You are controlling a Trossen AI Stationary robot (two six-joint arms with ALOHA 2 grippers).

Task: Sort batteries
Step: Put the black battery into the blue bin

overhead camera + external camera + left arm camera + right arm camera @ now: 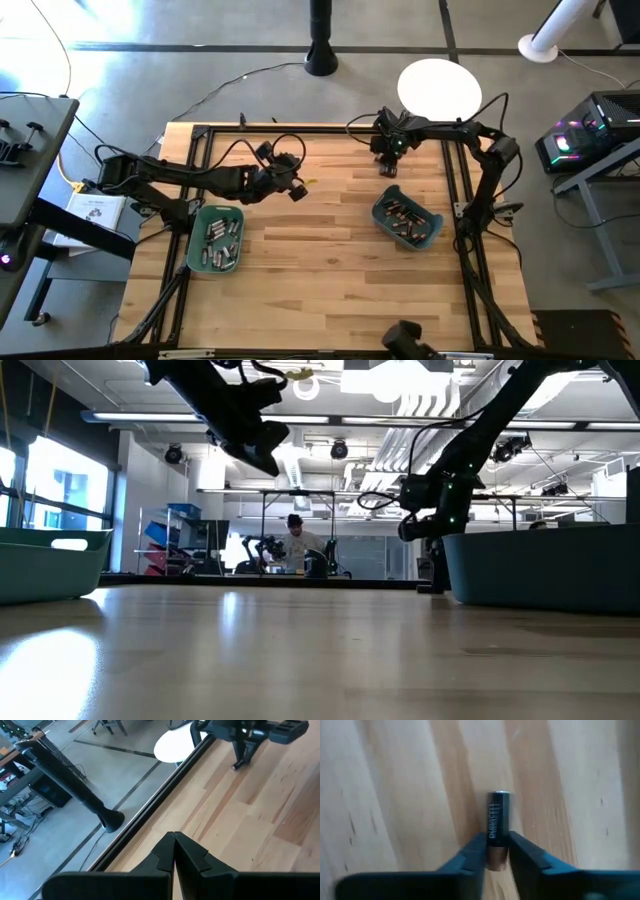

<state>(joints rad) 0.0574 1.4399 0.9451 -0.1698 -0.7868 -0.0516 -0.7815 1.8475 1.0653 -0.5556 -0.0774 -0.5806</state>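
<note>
My right gripper [496, 856] is shut on one dark and coppery battery [498, 822] just over the wood near the table's far edge, beyond the right teal bin [430, 228]. It also shows in the high view [388, 170] and the low view [430, 582]. My left gripper [174, 840] is shut and empty, raised above the table [297, 190] to the right of the left teal bin [197, 240]. The left bin holds several silvery batteries [220, 242]. The right bin holds several dark ones [406, 220]. My right gripper pinches the battery's coppery end [495, 862] between its two fingertips [476, 851]. The fingers point down from above, and the battery lies flat across them, its black end [499, 796] out ahead of the tips. Whether that end touches the table, I cannot tell.
A black frame rail [300, 130] runs along the table's far edge, close to my right gripper. A white round stand base [438, 88] and a black post base [321, 60] stand on the floor beyond it. Bare wood [320, 270] lies between the bins.
</note>
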